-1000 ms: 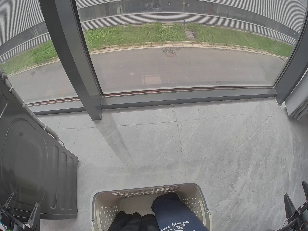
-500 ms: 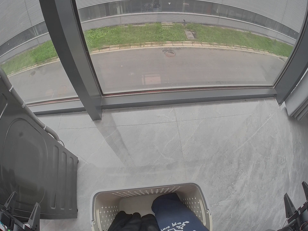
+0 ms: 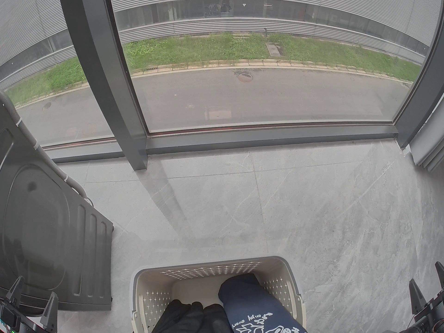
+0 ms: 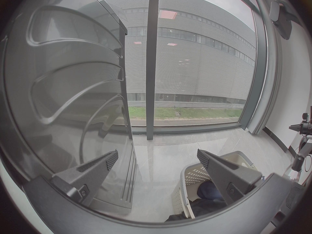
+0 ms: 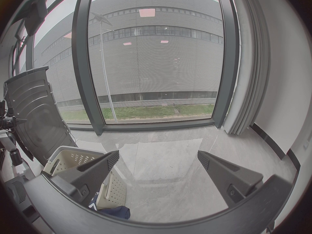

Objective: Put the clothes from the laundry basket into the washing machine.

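A cream basket with perforated walls was seen at the bottom centre of the head view, set on the grey tiled floor and cut by the lower edge. Two clothes were held in it: a navy garment was piled on its right side, and a black garment was bunched on its left, touching the navy one. Behind them, the far part of the pale bottom was left bare. White lettering and a white drawing were printed on the navy garment; the print was partly cut by the frame edge.

The washer was placed at the lower left of the frame, near the basket; its dark grey ribbed side was turned toward the camera, and a grey corrugated hose was run along its upper edge. Its drum could not be made out, so its contents could not be told.

The left gripper was held at the bottom left corner, in front of the washer, with its fingers spread wide and nothing between them. The right gripper was held at the bottom right corner, over floor and well apart from the basket, likewise spread, with nothing gripped.

A large window was set across the upper half, divided by a dark post; a pale curtain was hung at the right edge.
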